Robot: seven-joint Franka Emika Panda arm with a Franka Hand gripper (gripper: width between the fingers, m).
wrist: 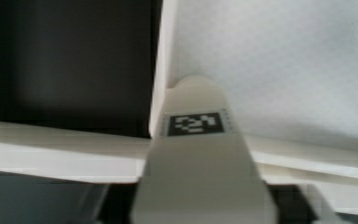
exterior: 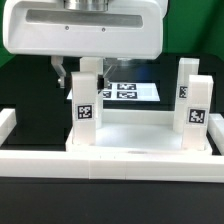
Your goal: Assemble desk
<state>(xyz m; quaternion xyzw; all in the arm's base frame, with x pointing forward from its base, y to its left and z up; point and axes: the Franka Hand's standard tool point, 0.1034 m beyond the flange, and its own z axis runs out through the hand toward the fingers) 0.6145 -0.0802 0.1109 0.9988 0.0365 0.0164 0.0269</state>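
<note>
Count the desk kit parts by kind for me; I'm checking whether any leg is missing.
desk top: 1
upright legs: 4
Total: 5 parts in sight; all four legs show in the exterior view.

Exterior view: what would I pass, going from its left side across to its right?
White border rail → tagged desk leg on the left → marker board, farther back → tagged desk leg on the right. The legs just behind these two overlap them, so they are left out.
</note>
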